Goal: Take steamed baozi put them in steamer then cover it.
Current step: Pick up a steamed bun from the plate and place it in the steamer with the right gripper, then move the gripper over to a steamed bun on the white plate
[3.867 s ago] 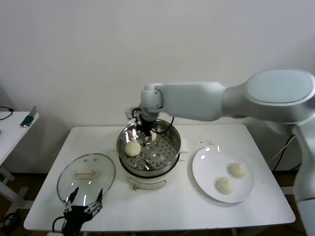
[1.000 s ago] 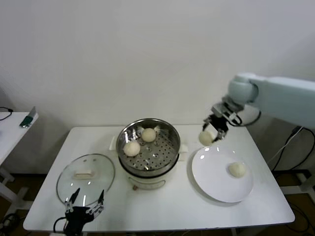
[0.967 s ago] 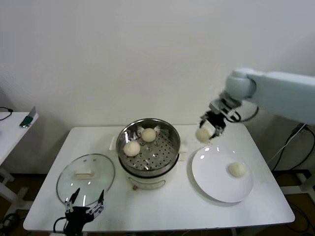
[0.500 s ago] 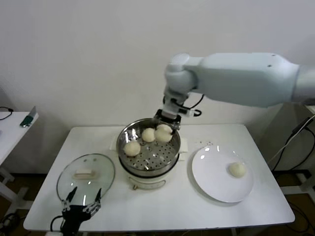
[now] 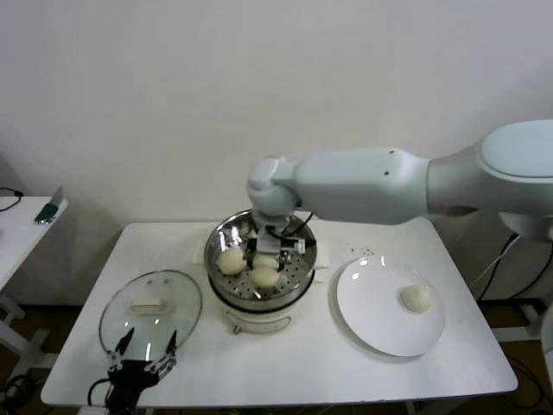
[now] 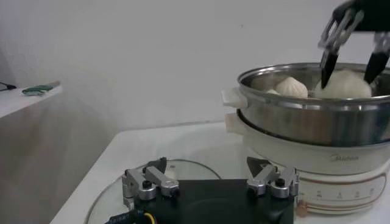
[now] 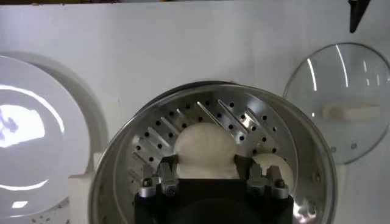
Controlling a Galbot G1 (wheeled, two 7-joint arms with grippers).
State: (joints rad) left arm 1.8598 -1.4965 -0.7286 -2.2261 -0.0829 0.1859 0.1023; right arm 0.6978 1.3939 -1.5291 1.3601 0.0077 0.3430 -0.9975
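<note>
The steel steamer (image 5: 251,318) stands mid-table. My right gripper (image 5: 270,261) reaches down into it, shut on a cream-white baozi (image 5: 264,276). In the right wrist view that baozi (image 7: 205,146) sits between the fingers over the perforated tray (image 7: 152,146), level with a second bun (image 7: 272,169) beside it. Another baozi (image 5: 230,261) lies at the pot's left and one more (image 5: 416,297) is on the plate. The left wrist view shows the steamer (image 6: 304,122) with the right gripper (image 6: 352,59) astride a bun (image 6: 344,85). My left gripper (image 5: 140,363) (image 6: 207,167) hangs open at the table's front left.
The clear glass lid (image 5: 164,290) with its cream handle lies flat on the table left of the steamer, just beyond my left gripper. A flat white plate (image 5: 371,311) sits to the steamer's right. A side table (image 5: 17,225) stands at far left.
My right arm carried a baozi from above the plate across to the steamer and lowered it inside. The plate now holds one bun. The left arm has barely moved.
</note>
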